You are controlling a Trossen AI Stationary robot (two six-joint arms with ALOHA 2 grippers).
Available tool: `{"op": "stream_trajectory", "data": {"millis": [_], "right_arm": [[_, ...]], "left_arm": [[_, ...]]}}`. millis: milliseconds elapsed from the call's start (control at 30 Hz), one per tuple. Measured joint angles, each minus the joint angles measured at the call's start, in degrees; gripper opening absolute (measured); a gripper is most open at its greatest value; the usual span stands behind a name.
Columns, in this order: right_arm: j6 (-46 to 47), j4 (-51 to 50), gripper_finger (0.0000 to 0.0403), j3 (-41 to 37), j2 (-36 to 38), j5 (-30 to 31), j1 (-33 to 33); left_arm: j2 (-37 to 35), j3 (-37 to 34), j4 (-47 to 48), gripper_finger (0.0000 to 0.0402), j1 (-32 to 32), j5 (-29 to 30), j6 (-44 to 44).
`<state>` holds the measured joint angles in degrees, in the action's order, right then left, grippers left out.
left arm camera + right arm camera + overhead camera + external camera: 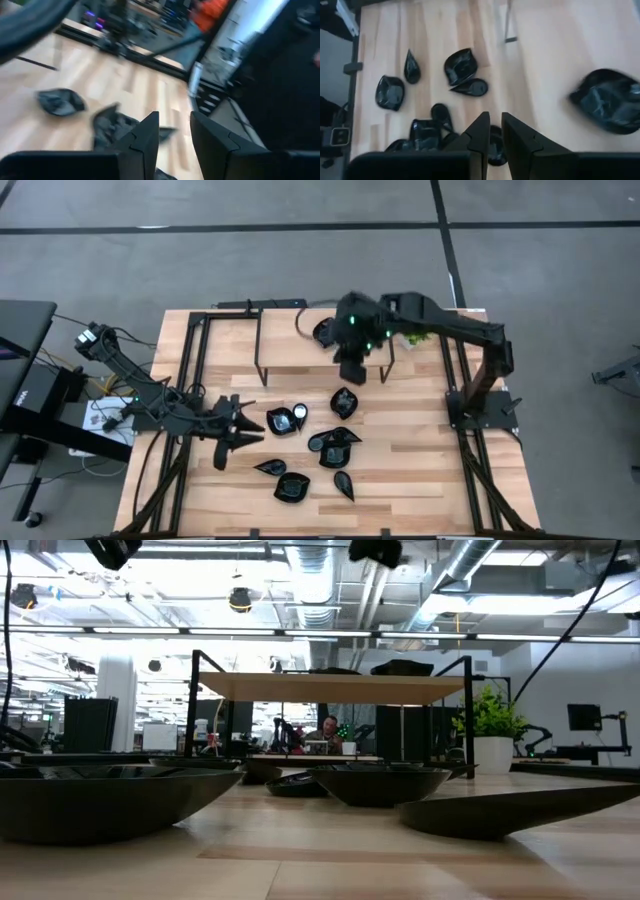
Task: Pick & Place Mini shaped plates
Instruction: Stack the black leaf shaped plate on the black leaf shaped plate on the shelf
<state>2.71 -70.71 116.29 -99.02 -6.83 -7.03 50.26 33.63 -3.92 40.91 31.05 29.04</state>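
From above, the left arm stretches from the wooden surface's (420, 460) left edge toward the middle, held up high and nearly level, and its pincer (243, 432) ends just left of a cluster of small black plates (320, 445). The right arm reaches from its base on the right side across to the far middle, bent at the elbow, and its pincer (352, 370) hangs above the surface beside a low metal-legged shelf (300, 330), with one plate (323, 331) near it at the far side. A leaf-shaped plate (343, 401) lies just nearer than that pincer. The teardrop plates in the cluster point several ways: one (344, 484) has its long axis running roughly from far to near, another (270, 468) lies crosswise with its tip to the left. The low view looks level across the surface: broad dark plates (385, 783) fill the foreground, their rims up, with the shelf (330, 688) and a potted plant (490, 730) behind; a person (328, 730) sits far back in the room. In the left wrist view, the left pincer (174, 132) has its two fingers standing a little apart with nothing between them, and blurred plates (61, 101) lie beyond on the wood. In the right wrist view, the right pincer (495, 131) looks down at a slant, its fingers close together with a narrow gap and nothing pinched; below it lie several plates (460, 66), and one larger dark plate (610, 100) sits well apart to the side.
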Motion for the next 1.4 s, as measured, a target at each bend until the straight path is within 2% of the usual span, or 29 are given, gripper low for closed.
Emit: {"op": "stream_trajectory", "data": {"millis": [100,267,433,567,733,833,1100,1300,1400], "right_arm": [[2.9,-0.8,0.0044,0.0,-0.2,2.3,4.4],[8.7,-0.5,0.0044,-1.3,-0.6,5.3,9.8],[12.4,-0.9,0.0044,-5.3,0.0,9.8,14.1],[13.5,-1.1,0.0044,-8.8,0.1,9.9,16.9],[17.1,0.9,0.0044,-15.4,0.1,12.4,20.3],[19.9,4.6,0.0044,-20.8,0.1,16.2,22.5],[25.7,22.0,0.0044,-36.0,0.1,15.9,27.7],[43.1,27.1,0.0044,-41.0,0.0,16.1,29.1],[53.3,26.8,0.0044,-42.0,0.0,19.4,29.0]], "left_arm": [[0.0,0.0,0.0,0.0113,0.7,-2.8,0.3],[0.0,0.0,1.1,0.0113,1.9,-2.8,0.4],[0.0,0.0,11.8,0.0113,1.1,-1.1,4.2],[0.0,0.0,23.0,0.0113,-1.3,-0.8,10.5],[0.2,0.0,28.4,0.0113,-5.9,-4.5,14.4],[0.2,0.0,28.4,0.0113,-7.7,-5.6,14.6],[0.2,0.0,28.4,0.0113,-7.8,-5.6,13.4],[0.2,0.0,28.3,0.0113,-7.8,-5.7,13.3],[0.2,0.0,28.2,0.0113,-7.8,-5.7,13.3]]}}
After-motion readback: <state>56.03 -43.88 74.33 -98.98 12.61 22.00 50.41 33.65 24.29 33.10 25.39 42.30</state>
